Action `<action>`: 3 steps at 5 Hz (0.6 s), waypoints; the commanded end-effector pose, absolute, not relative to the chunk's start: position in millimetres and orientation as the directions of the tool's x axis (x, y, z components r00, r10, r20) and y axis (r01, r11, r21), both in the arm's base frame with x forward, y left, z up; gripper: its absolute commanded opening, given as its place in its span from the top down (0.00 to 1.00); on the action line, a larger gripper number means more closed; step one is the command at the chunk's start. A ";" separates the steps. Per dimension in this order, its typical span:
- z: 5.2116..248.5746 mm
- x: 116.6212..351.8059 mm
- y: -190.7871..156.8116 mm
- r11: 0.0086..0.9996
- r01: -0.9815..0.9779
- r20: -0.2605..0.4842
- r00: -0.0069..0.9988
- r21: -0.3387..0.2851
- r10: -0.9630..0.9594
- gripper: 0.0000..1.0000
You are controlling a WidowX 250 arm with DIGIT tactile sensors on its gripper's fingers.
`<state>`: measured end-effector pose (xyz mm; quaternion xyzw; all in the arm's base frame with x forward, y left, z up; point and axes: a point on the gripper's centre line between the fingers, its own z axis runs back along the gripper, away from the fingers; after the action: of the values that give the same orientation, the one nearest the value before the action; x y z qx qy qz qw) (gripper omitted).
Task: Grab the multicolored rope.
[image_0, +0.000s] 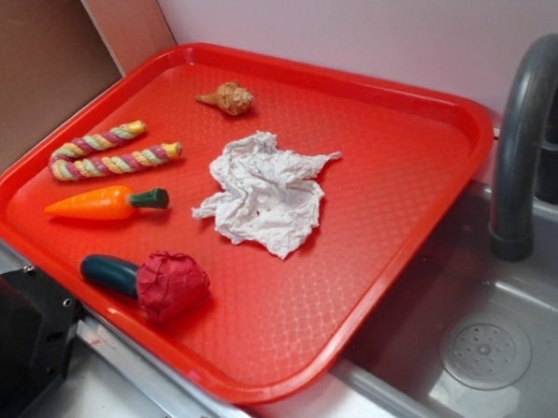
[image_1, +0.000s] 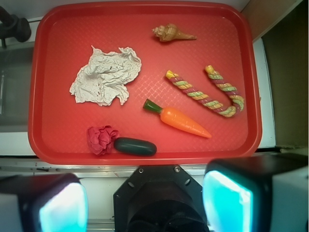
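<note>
The multicolored rope is a twisted pink, yellow and green cord bent into a U. It lies at the far left of the red tray. In the wrist view the rope lies at the tray's right side. My gripper shows only in the wrist view, high above the tray's near edge, well away from the rope. Its two fingers with cyan pads stand wide apart and hold nothing. The gripper is out of the exterior view.
On the tray lie an orange toy carrot, a crumpled white paper, a seashell, and a dark green piece with a red crumpled ball. A grey sink with a faucet is at the right. A brown wall stands at the left.
</note>
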<state>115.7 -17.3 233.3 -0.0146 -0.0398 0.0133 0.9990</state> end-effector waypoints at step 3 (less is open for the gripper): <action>197.2 188.4 -3.9 0.946 0.303 0.115 0.942 0.118 -0.316 0.00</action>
<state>186.5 -1.7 190.6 0.0474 -0.0519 -0.1564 0.9852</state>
